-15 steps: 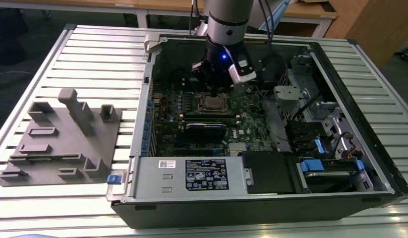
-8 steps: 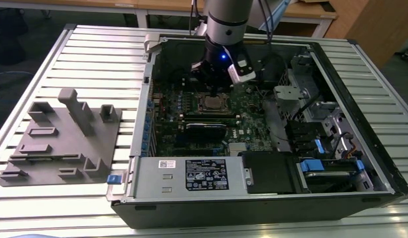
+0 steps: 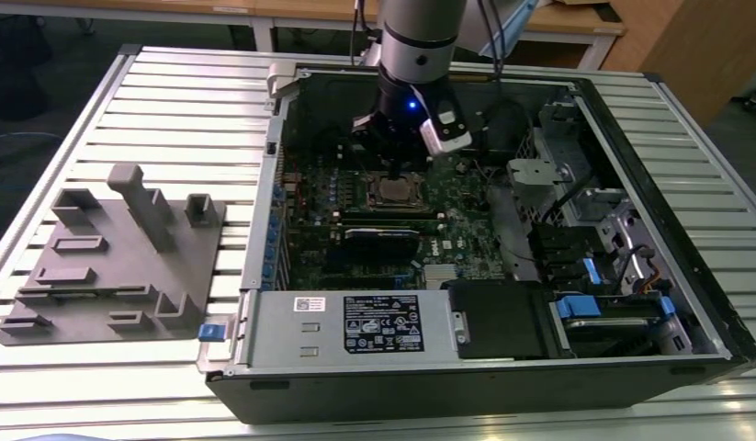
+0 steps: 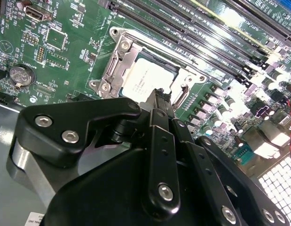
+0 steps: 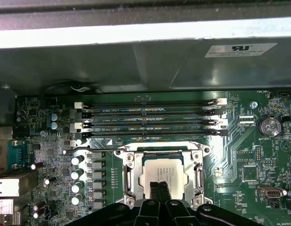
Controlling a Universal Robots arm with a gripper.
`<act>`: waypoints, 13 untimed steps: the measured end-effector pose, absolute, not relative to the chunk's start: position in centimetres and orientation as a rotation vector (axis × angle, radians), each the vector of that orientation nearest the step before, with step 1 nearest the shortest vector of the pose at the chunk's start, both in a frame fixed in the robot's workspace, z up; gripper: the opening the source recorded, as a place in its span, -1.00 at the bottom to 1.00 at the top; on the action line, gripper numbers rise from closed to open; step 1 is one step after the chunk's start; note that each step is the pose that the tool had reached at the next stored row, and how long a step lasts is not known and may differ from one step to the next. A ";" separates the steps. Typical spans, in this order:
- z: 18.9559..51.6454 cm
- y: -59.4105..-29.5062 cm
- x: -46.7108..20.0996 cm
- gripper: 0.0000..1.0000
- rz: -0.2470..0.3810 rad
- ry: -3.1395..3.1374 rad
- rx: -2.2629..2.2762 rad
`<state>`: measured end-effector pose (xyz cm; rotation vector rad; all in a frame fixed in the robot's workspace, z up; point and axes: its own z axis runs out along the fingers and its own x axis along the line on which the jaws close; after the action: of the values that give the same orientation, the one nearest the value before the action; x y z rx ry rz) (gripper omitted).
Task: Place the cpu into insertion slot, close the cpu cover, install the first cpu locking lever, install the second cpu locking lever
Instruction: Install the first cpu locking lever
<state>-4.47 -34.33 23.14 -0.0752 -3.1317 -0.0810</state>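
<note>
The gripper [image 3: 394, 175] was held down inside the open computer case [image 3: 671, 230]. In both wrist views its black fingers [image 5: 153, 190] were drawn close together, and nothing was seen gripped between them. Directly beneath the fingertips, the cpu [image 5: 165, 168] was seated flat in the insertion slot [image 5: 122, 151] of the green motherboard [image 5: 244, 141], its pale metal top turned up toward the gripper. Whether the tips touched the chip could not be told.

Because the chip was square, no long axis could be made out. Its edges were lined up with the socket rim, one pair running parallel to the long black memory slots [image 5: 150, 117] just beyond it from the gripper.

The cpu cover [image 5: 198, 173] appeared to be laid down flat around the chip, which showed through its window. A thin silvery lever rod [image 5: 96, 149] was seen reaching out sideways from the socket's far rim. Whether it was latched could not be told.

Well apart from the gripper, toward the exterior view's left, a grey fixture block [image 3: 120, 257] was set on the slatted table [image 3: 169, 101].
</note>
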 end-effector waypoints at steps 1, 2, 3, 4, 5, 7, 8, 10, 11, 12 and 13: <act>23.1 -34.3 -4.5 -0.79 -0.081 -3.132 -0.075; 23.1 -34.3 -4.6 -0.79 -0.081 -3.132 -0.075; 23.1 -34.3 -4.6 -0.79 -0.081 -3.132 -0.075; 23.1 -34.3 -4.7 -0.79 -0.081 -3.132 -0.075; 23.1 -34.3 -4.7 -0.79 -0.081 -3.132 -0.075; 23.1 -34.3 -4.8 -0.79 -0.081 -3.132 -0.075; 23.1 -34.3 -4.9 -0.79 -0.081 -3.132 -0.075; 23.1 -34.3 -4.9 -0.79 -0.081 -3.132 -0.075; 23.1 -34.3 -4.9 -0.79 -0.081 -3.132 -0.075; 23.1 -34.3 -4.9 -0.79 -0.081 -3.132 -0.075; 23.1 -34.3 -5.0 -0.79 -0.081 -3.132 -0.075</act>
<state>-5.01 -34.33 23.13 -0.0751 -3.1317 -0.0811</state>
